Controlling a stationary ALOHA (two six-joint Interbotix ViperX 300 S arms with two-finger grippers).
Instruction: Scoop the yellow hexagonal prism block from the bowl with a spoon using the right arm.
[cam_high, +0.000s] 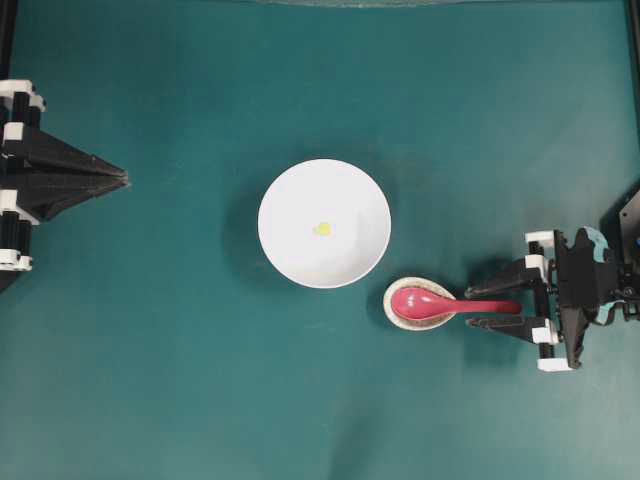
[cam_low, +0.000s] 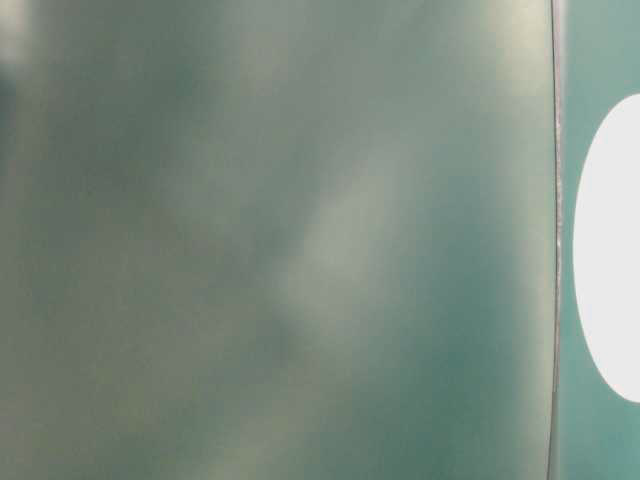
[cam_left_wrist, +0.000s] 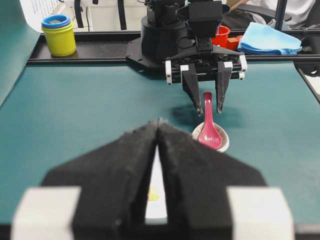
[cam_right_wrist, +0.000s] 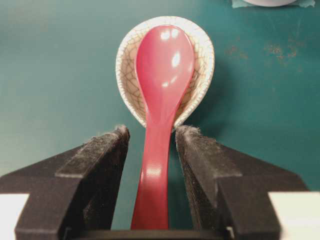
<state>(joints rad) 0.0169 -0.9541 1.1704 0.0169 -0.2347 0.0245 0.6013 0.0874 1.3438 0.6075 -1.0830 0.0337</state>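
1. One white bowl (cam_high: 324, 224) near the table (cam_high: 180, 380) centre, a touch toward the far edge.
2. One yellow block (cam_high: 322, 229) lying inside the bowl, roughly mid-floor.
3. One pink-red spoon (cam_high: 440, 304) with its scoop in one speckled spoon rest (cam_high: 400, 313), just beside the bowl's near-right rim. Handle points toward the right edge.
4. Right gripper (cam_high: 495, 307): fingers spread wide, one either side of the spoon handle. The wrist view shows a gap between each pad and the handle, so nothing is gripped.
5. Left gripper (cam_high: 122, 178): at the left edge, well apart from the bowl, fingers pressed together to a point, holding nothing.
6. Off the table's right side, seen from the left wrist: one stack of cups (cam_left_wrist: 58, 34), yellow with blue rings on top, plus one blue cloth (cam_left_wrist: 269, 41).
7. Table-level view is blurred; only a white sliver of the bowl shows.
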